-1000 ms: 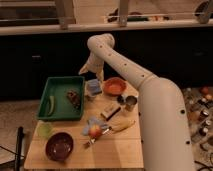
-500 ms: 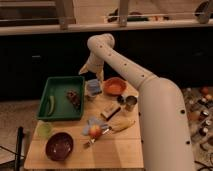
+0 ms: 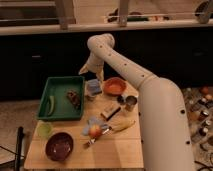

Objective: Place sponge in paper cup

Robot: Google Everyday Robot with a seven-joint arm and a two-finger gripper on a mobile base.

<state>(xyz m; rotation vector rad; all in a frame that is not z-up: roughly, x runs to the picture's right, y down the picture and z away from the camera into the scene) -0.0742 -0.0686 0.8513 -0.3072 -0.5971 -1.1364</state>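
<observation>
My gripper [image 3: 92, 73] hangs at the far side of the wooden table [image 3: 120, 150], just right of the green tray [image 3: 56, 112]. Its fingers are spread open and hold nothing. Directly below it is the blue-grey sponge [image 3: 93, 85], apart from the fingers. The sponge rests on top of a small pale cup [image 3: 91, 95], which looks like the paper cup and is mostly hidden by the sponge.
The green tray holds a green vegetable [image 3: 50, 105] and a brown item [image 3: 74, 98]. An orange bowl [image 3: 115, 86], a metal cup [image 3: 130, 103], a small box [image 3: 109, 111], a banana [image 3: 123, 124], an apple [image 3: 95, 131], a green cup [image 3: 44, 130] and a dark bowl [image 3: 59, 146] are on the table.
</observation>
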